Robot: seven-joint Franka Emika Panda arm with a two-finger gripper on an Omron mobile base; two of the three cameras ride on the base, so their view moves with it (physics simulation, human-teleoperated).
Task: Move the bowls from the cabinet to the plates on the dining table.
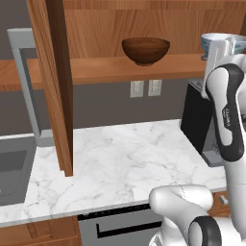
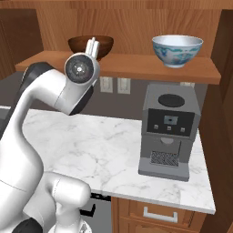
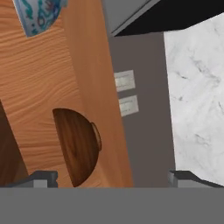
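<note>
Two bowls stand on the shelf (image 1: 120,69) of the open wooden cabinet (image 2: 136,18). The dark brown wooden bowl (image 1: 145,50) (image 3: 78,146) is on the left. The white bowl with blue patterning (image 2: 177,50) (image 3: 39,15) is on the right, and my arm half hides it in the left base view. My gripper (image 3: 114,179) (image 2: 93,47) is raised to shelf height in front of the brown bowl, a short way off it. It is open, with nothing between its fingertips (image 3: 41,179). The plates and the dining table are out of view.
An open cabinet door (image 1: 55,86) hangs above the marble counter (image 1: 125,153) at the left. A coffee machine (image 2: 168,132) stands under the white bowl. A sink (image 1: 14,168) lies at the far left. Wall outlets (image 1: 144,88) sit below the shelf.
</note>
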